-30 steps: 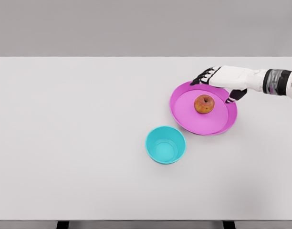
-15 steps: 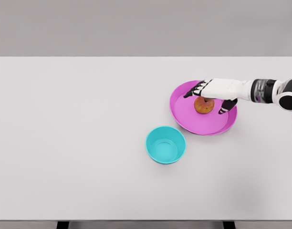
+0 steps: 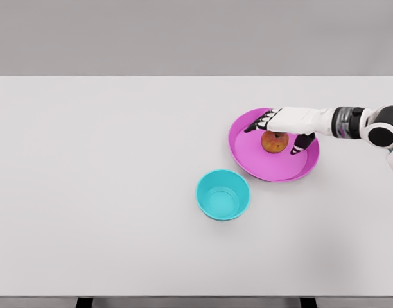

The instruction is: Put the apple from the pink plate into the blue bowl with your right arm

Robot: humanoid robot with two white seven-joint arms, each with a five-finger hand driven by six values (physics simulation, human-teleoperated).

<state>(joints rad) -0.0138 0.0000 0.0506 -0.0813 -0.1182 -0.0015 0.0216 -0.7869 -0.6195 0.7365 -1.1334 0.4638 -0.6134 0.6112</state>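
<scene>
A reddish apple [image 3: 273, 144] lies on the pink plate [image 3: 261, 163] at the table's right side. My right hand [image 3: 278, 130] hovers directly over the apple, palm down. Its dark-tipped fingers [image 3: 257, 122] reach past the fruit to the left and the thumb [image 3: 300, 144] hangs down on the right. The hand is spread and not closed around the apple; its upper part is hidden under the palm. The blue bowl [image 3: 223, 194] stands empty below and left of the plate. My left arm does not show.
The white table [image 3: 106, 179] stretches wide to the left and front. Its right edge lies near my right forearm [image 3: 363, 123].
My right hand moved left and down from the plate's far rim to a spot right over the apple, and has lowered slightly since the last frame.
</scene>
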